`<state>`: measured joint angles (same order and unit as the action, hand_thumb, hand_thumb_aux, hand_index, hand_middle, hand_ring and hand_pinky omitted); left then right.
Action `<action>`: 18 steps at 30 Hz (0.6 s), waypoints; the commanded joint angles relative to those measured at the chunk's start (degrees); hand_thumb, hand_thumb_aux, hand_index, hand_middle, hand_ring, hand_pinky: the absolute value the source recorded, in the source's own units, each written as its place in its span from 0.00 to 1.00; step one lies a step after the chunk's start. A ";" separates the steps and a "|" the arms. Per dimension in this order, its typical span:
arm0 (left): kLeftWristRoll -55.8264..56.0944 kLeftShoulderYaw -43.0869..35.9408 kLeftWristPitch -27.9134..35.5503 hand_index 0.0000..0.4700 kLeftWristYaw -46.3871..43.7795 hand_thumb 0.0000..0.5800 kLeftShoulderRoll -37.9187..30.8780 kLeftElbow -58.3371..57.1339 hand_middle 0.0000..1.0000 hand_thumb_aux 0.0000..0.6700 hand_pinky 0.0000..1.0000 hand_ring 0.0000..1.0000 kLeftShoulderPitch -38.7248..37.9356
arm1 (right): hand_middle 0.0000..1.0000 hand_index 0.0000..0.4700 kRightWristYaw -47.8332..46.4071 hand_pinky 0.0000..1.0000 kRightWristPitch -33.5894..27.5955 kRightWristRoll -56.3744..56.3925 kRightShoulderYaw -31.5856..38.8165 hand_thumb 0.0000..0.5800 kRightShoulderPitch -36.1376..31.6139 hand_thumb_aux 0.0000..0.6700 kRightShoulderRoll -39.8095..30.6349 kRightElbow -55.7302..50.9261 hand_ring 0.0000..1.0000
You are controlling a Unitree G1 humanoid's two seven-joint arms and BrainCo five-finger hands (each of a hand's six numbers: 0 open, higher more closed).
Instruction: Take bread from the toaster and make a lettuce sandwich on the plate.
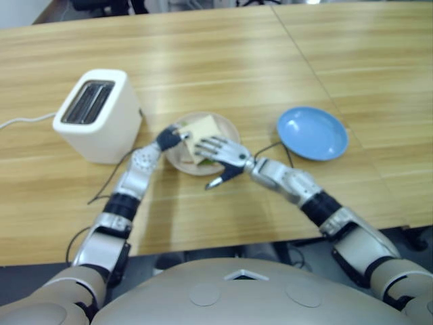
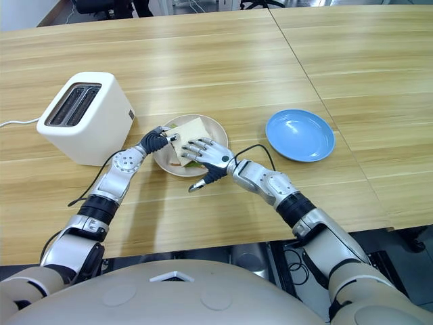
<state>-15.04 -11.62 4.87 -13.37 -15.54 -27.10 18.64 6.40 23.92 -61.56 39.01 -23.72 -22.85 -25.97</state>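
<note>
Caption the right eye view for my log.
Left hand holds a bread slice on the tan plate, right hand spread over it, toaster and blue plate flanking.

On the counter (image 2: 203,61), the toaster (image 2: 84,116) stands at the left, its cord (image 2: 17,124) trailing off toward the left edge. The plate (image 2: 218,128) lies just right of the toaster, near the middle and closer to the near edge. The bread (image 2: 191,130) lies on this plate. The left hand (image 2: 155,141) pinches the bread's left edge, and the right hand (image 2: 206,154) lies spread over its near side. Another plate (image 2: 300,135) sits further right, apart from the first.
</note>
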 commanded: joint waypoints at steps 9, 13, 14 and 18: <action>-14.50 1.32 -1.04 0.00 14.49 0.00 -5.87 17.49 0.00 0.00 0.00 0.00 -3.24 | 0.00 0.00 -12.69 0.00 -2.67 4.27 5.32 0.00 2.66 0.00 -0.05 -17.23 0.00; -21.34 1.25 -1.70 0.00 20.85 0.00 -8.54 22.60 0.00 0.00 0.00 0.00 -3.33 | 0.00 0.00 -12.87 0.00 -2.82 4.99 5.60 0.00 2.84 0.00 -0.30 -16.93 0.00; -21.76 1.01 -1.85 0.00 21.12 0.00 -8.58 22.96 0.00 0.00 0.00 0.00 -3.58 | 0.00 0.00 -13.00 0.00 -2.68 5.18 5.61 0.00 2.85 0.00 -0.32 -16.89 0.00; -24.69 0.55 -0.63 0.00 21.89 0.00 -8.56 24.26 0.00 0.00 0.00 0.00 -4.61 | 0.00 0.00 -13.26 0.00 -2.15 5.71 5.72 0.00 2.95 0.00 -0.64 -16.24 0.00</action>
<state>-38.41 -10.56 3.43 8.43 -24.18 -3.04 15.00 1.70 23.67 -53.68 40.18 -25.43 -20.75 -33.06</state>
